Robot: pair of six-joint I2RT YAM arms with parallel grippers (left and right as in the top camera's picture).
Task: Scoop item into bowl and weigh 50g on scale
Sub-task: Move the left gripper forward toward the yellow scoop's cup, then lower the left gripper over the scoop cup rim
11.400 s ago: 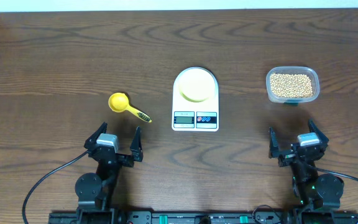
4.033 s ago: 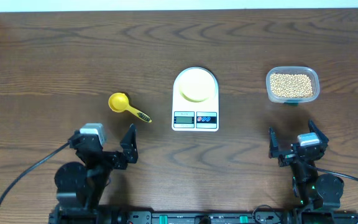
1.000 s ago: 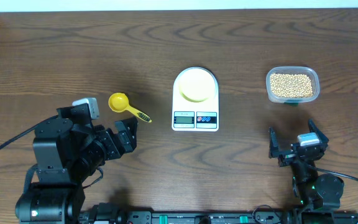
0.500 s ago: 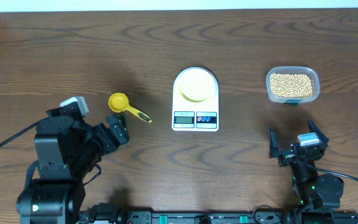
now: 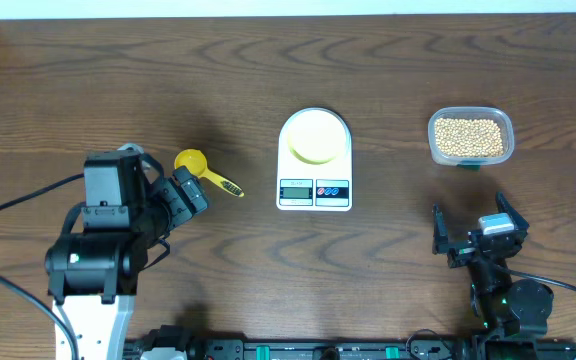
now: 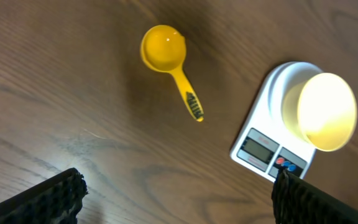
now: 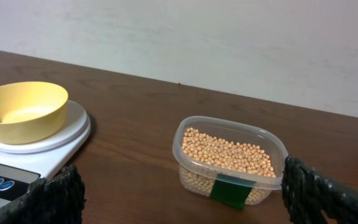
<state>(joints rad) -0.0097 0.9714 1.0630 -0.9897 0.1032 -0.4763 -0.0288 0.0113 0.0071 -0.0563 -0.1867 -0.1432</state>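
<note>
The beans (image 5: pixel 469 137) fill a clear plastic tub at the right and show in the right wrist view (image 7: pixel 229 152). The pale yellow bowl (image 5: pixel 314 137) stands empty on the white scale (image 5: pixel 314 193). The bowl (image 6: pixel 326 111) and the scale (image 6: pixel 263 146) also show in the left wrist view. My left gripper (image 5: pixel 190 190) is open and empty, raised just left and in front of a yellow scoop (image 5: pixel 200 170), apart from it. My right gripper (image 5: pixel 471 222) is open and empty, in front of the tub.
The yellow scoop (image 6: pixel 166 53) lies flat on the wood table, cup to the left, handle pointing toward the scale. The tub (image 7: pixel 230 158) has a green label on its near side. A pale wall lies beyond the table's far edge.
My left arm has risen and moved forward toward the scoop, turning its open gripper down toward the table. The right arm, scoop, bowl and tub have not moved.
</note>
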